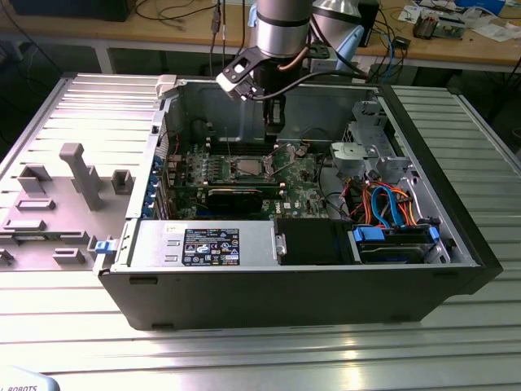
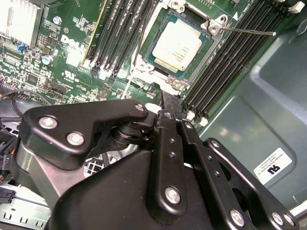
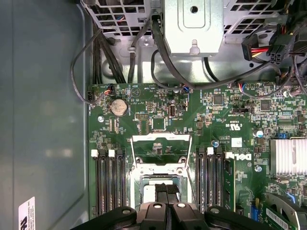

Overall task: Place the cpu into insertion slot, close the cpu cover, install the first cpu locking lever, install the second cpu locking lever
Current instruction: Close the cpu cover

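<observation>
The cpu [image 2: 180,44], a small square chip with a pale silvery top, lies flat in the insertion slot [image 2: 147,74] on the green motherboard. In the first wrist view the cpu cover [image 3: 160,138], a thin silvery frame with a window, is swung open beyond the slot [image 3: 139,172]. A thin metal locking lever [image 2: 249,32] sticks out free at one corner of the slot. My gripper [image 3: 163,190] hangs just above the slot's edge with its black fingers shut together and nothing between them. In the exterior view the gripper [image 1: 273,126] reaches down into the open case above the slot [image 1: 247,168].
Long black memory slots [image 2: 230,62] flank the socket on both sides. A metal drive cage [image 3: 194,24] with cables stands beyond the board, and a finned heatsink [image 3: 288,155] sits to one side. A black card [image 1: 236,195] and coloured cables [image 1: 383,204] lie inside the case.
</observation>
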Tool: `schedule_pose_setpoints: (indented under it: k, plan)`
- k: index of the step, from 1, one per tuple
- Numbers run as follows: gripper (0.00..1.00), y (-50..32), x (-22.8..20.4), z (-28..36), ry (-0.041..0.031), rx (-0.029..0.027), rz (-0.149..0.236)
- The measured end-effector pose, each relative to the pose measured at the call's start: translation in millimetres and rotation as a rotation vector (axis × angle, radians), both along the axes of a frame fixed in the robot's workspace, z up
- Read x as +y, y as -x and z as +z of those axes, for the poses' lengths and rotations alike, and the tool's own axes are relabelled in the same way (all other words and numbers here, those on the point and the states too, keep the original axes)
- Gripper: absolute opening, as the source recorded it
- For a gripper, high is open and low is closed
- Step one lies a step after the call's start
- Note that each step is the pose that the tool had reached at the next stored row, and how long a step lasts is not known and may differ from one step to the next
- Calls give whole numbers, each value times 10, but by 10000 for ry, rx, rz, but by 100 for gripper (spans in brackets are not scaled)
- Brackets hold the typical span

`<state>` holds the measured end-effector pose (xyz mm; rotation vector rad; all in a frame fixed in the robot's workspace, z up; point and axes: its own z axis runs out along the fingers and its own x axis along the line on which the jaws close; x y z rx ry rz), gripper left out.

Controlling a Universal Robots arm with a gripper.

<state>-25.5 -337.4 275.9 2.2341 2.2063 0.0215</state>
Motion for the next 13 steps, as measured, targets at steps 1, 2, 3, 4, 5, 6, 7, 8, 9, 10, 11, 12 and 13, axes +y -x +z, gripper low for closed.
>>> schedule_pose_setpoints:
  k: [1, 2, 3, 4, 5, 6, 7, 8, 9, 10, 11, 12, 13]
  plan:
    - [11, -6, 0, 0, 0, 0, 0]
    - [11, -13, 0, 0, 0, 0, -1]
    - [11, -24, 0, 0, 0, 0, 0]
    - [11, -39, 0, 0, 0, 1, -1]
    - [11, -50, 0, 0, 0, 0, 0]
    - [11, -61, 0, 0, 0, 0, 0]
    - [11, -69, 0, 0, 0, 0, 0]
    - [11, -76, 0, 0, 0, 0, 0]
    - [11, -80, 0, 0, 0, 0, 0]
    - [11, -87, 0, 0, 0, 0, 0]
    - [11, -92, 0, 0, 0, 0, 0]
    - [11, -101, 0, 0, 0, 0, 0]
    - [11, -105, 0, 0, 0, 0, -1]
